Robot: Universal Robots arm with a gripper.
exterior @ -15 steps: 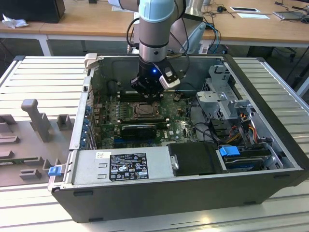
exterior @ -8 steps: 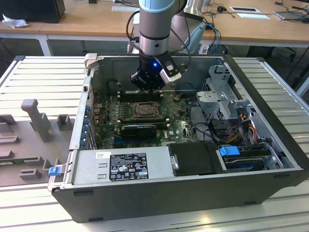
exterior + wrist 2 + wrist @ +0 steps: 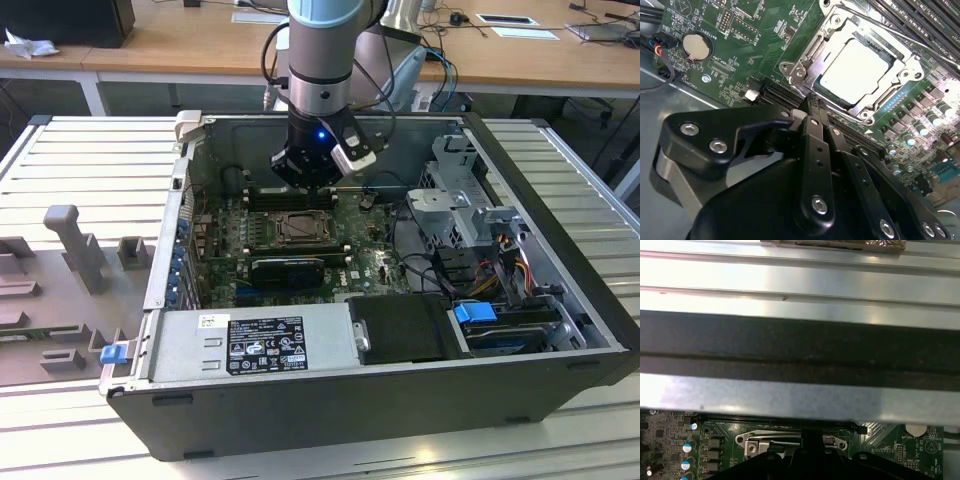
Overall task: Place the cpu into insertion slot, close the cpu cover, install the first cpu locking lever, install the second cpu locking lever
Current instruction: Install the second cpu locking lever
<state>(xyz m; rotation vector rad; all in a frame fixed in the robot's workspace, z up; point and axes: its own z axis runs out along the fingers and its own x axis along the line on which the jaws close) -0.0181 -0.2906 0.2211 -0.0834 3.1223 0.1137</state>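
1. I am a robot arm reaching down into an open computer case (image 3: 560, 330) that lies on a ribbed metal bench (image 3: 90, 160). My claw (image 3: 812, 102) hangs just above the green board (image 3: 740, 45), at one corner of the chip socket (image 3: 297, 229).
2. In the second wrist view the chip (image 3: 857, 67), pale and square, already sits in the socket. The grey metal cover frame (image 3: 842, 30) lies down around it, so placing the chip and closing the cover look done.
3. My claw's fingers are pressed together and hold nothing; their tip is right beside a thin metal locking lever (image 3: 812, 50) along the socket's edge. I judge the first lever to be the step in hand.
4. That step calls for a small, sure push along the socket edge without touching the chip.
5. Room is tight: long black slots (image 3: 775, 92) lie beside the tip, and memory slots (image 3: 920, 20) run along the socket's far side.
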